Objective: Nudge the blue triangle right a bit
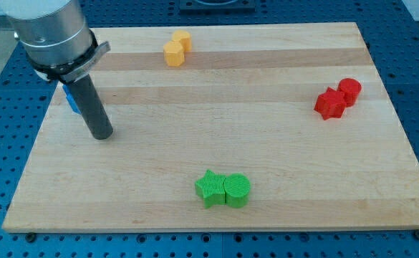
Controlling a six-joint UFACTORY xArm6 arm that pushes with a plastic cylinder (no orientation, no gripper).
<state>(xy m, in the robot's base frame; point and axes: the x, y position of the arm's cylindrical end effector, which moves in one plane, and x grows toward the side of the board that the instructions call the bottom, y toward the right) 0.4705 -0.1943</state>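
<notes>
The blue triangle (71,100) lies near the board's left edge, mostly hidden behind my rod; only a thin blue strip shows. My tip (101,133) rests on the board just below and to the right of the blue block. Whether the rod touches the block I cannot tell.
Two yellow blocks (176,48) sit touching at the view's top centre. A red star (330,104) and a red cylinder (349,90) sit touching at the right. A green star (209,188) and a green cylinder (237,190) sit touching at the bottom centre. The wooden board (266,136) lies on a blue perforated table.
</notes>
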